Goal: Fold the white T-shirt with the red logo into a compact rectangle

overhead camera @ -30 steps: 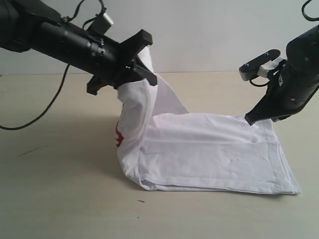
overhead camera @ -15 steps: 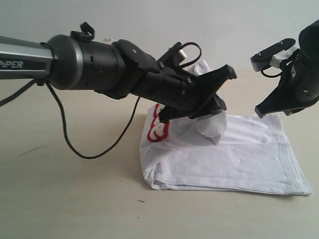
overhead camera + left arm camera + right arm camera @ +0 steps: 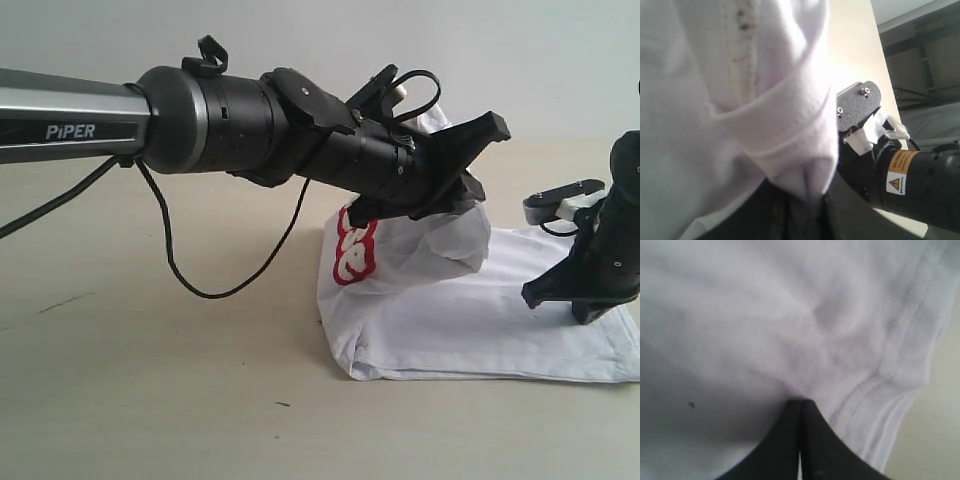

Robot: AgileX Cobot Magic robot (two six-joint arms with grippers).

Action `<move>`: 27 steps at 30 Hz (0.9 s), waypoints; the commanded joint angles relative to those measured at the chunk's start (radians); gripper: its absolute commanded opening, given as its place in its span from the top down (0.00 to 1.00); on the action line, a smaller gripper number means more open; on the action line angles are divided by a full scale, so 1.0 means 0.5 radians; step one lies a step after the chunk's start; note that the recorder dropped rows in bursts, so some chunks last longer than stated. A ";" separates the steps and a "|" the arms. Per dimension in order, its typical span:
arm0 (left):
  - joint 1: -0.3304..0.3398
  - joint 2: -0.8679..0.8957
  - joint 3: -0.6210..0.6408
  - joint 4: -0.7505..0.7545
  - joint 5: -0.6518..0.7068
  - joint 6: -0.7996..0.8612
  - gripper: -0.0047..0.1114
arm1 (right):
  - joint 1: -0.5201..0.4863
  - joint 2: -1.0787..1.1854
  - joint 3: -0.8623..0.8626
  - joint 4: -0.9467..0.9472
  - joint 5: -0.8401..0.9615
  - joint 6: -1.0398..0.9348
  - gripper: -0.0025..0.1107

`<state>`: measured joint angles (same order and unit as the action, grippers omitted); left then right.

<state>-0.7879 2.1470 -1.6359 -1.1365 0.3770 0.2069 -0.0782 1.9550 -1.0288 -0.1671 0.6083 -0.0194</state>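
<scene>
Well, nearest is the pale table (image 3: 150,400). On it, right of the middle, lies the white T-shirt (image 3: 470,330). Its near part is flat and folded over, with a neat near edge. On the right side of the shirt, the right gripper (image 3: 532,296) points down onto the cloth. Its two black fingers (image 3: 782,440) are pressed tight together. The cloth puckers at their tips, but they only press on it, holding nothing. A bit farther back, at the left end of the shirt, part of the red logo (image 3: 355,250) shows on cloth that rises from the table. Above it, the left gripper (image 3: 488,165) holds a bunch of the shirt up off the table, its fingers clamped on a thick fold. A black cable (image 3: 200,270) droops from the left arm. Farthest is a pale wall (image 3: 300,40).
</scene>
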 commanded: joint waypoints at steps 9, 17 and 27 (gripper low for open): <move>-0.027 -0.013 -0.128 0.015 -0.017 0.004 0.96 | -0.005 -0.008 0.014 0.436 -0.052 -0.346 0.98; -0.027 -0.013 -0.128 0.094 0.025 -0.006 0.96 | -0.010 -0.295 0.014 -0.588 0.102 0.447 0.98; -0.070 -0.013 -0.129 -0.022 -0.036 -0.011 0.96 | -0.010 -0.417 0.011 -0.896 0.122 0.800 0.98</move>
<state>-0.8062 2.1486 -1.6913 -1.1071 0.3837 0.2047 -0.0781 1.7755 -1.0219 -0.5270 0.6616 0.2898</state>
